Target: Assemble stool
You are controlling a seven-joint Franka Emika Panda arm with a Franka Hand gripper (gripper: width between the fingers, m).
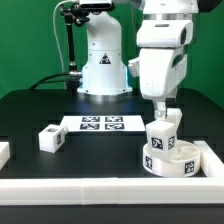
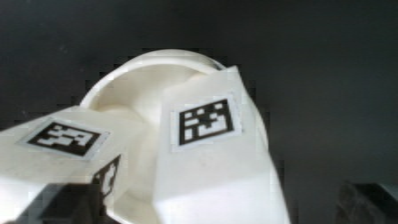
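Observation:
The stool's round white seat (image 1: 172,160) lies flat at the front of the exterior view's right, with marker tags on its rim. Two chunky white legs stand upright on it. My gripper (image 1: 165,107) hangs just over one leg's top, open. In the wrist view a tagged leg (image 2: 205,125) rises between my spread jaws (image 2: 217,206), with a dark gap beside it, and the seat's curved edge (image 2: 157,72) shows behind. A third leg (image 1: 50,138) lies loose on the black table at the exterior view's left.
The marker board (image 1: 100,123) lies mid-table before the robot's base (image 1: 104,70). White border rails run along the front (image 1: 90,190) and the right side (image 1: 212,152). Another white piece (image 1: 3,152) pokes in at the left edge.

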